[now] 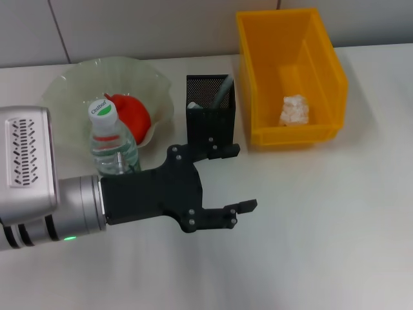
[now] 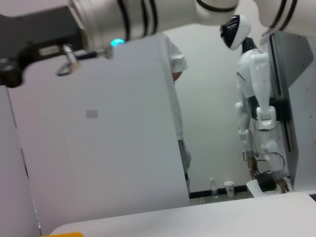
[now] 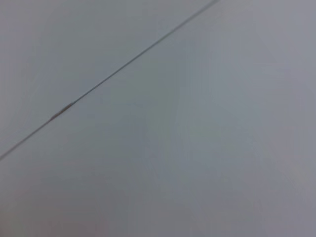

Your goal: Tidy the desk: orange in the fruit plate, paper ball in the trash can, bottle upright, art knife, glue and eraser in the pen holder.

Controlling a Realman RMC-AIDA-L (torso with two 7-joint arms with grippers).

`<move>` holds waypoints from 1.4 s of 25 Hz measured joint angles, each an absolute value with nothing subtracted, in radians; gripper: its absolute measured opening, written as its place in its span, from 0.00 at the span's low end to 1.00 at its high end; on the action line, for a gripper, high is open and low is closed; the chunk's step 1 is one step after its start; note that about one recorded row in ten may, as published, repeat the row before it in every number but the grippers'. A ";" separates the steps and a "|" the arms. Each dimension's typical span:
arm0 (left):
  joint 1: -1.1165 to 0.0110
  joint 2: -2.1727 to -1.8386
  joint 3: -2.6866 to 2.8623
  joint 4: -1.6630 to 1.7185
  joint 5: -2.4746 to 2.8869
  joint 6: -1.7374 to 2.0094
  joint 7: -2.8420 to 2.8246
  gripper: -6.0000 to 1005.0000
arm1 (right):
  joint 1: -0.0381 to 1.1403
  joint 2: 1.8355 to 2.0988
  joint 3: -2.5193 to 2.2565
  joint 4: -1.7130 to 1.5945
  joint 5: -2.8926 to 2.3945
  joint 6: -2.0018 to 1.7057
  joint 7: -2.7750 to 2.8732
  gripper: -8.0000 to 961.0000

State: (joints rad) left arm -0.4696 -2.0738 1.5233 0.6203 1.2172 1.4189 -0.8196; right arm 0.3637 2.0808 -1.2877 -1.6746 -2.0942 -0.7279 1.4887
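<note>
Left gripper (image 1: 235, 177) spread wide beside upright bottle (image 1: 111, 141).

A white tabletop (image 1: 310, 226) fills the lower frame. Behind it, along the top edge, runs a pale panelled wall (image 1: 142, 29) with thin seams.

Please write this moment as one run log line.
left gripper: open, empty, above desk | clear plastic bottle: upright | crumpled white paper ball: in yellow plastic bin
</note>
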 joint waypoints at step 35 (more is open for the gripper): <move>-0.504 -2.039 1.420 0.677 1.312 1.426 -1.018 0.81 | 0.085 2.083 -0.913 -1.434 -1.514 -1.512 1.536 0.82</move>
State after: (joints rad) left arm -0.5039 -2.0386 1.4196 0.6768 1.3123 1.4264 -1.0177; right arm 0.0845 2.0833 -0.9129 -1.4341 -1.5139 -1.5124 1.5358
